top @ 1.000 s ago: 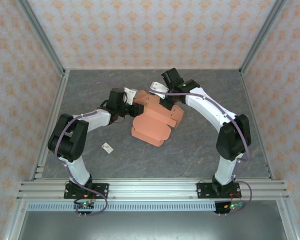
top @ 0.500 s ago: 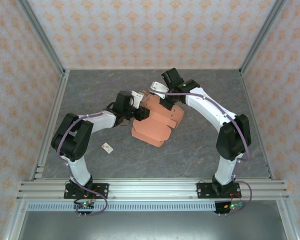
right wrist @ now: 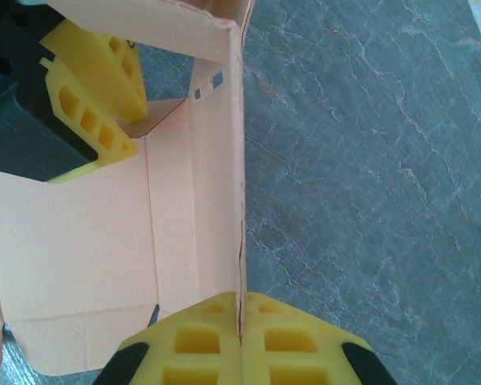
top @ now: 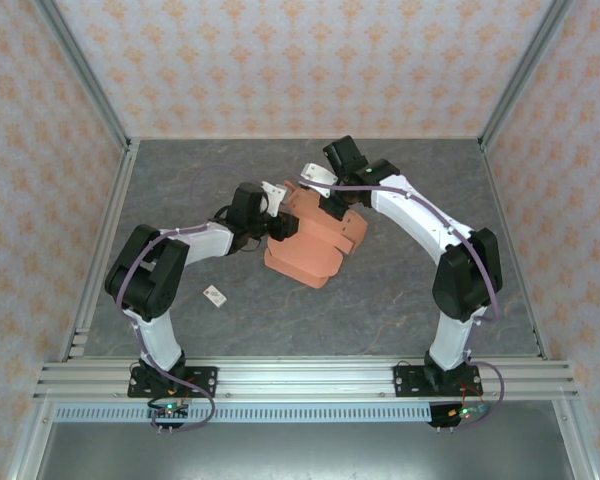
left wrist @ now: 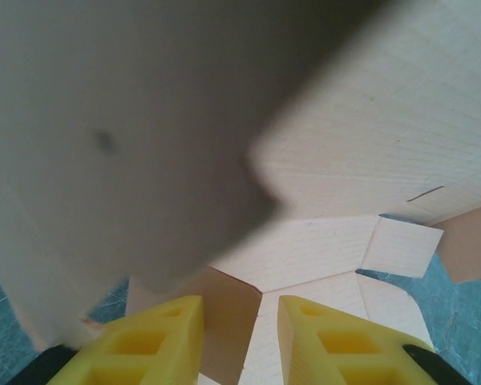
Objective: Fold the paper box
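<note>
Toward the near edge of the grey table we see a small white tag, lying well apart from the work and with no part in the fold. Further in, about mid-table, lies the paper box, and we judge it only part-way made. Its near end is flat on the table with rounded flaps spread out, while its far end is raised into walls between the two arms.

Coming in from the left, the left gripper reaches into the cardboard with its yellow fingers a little apart. A crease of the sheet runs between them and a large flap hangs blurred over the camera. We cannot tell whether the pads press on anything, so we count it as loosely open, not holding.

Farthest back, the right gripper is closed tight on the edge of one long side wall, holding it upright. At that wall's far corner an end panel is bent round to meet it.

What is done, then, is one wall and one corner. What is left, as we read it, is raising the opposite wall and the near end, tucking the tabs and closing it up
</note>
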Available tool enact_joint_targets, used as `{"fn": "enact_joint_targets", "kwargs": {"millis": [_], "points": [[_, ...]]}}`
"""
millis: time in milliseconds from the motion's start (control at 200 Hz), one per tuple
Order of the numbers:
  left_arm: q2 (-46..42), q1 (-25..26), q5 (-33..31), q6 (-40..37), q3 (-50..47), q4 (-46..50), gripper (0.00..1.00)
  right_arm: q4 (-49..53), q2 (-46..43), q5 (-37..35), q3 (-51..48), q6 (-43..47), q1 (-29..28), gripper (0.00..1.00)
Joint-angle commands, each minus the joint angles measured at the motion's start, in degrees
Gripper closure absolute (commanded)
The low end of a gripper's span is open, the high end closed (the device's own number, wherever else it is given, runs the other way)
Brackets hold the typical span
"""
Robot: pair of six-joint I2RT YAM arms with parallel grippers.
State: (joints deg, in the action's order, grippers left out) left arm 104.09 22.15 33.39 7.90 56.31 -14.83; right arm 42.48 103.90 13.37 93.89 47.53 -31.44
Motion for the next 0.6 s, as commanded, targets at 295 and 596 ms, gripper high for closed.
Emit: {"fn": "enact_joint_targets", "kwargs": {"millis": [295, 596], "points": [[0.01, 1.72, -2.45, 3.48, -2.33, -6.97, 0.69, -0.56, 0.04, 0.7, 1.57, -1.14, -0.27, 1.0], [-2.59, 1.84, -3.0, 2.92, -3.46, -6.26, 0.68, -0.18, -0.19, -0.79, 1.62, -0.93, -0.31, 1.0]]}}
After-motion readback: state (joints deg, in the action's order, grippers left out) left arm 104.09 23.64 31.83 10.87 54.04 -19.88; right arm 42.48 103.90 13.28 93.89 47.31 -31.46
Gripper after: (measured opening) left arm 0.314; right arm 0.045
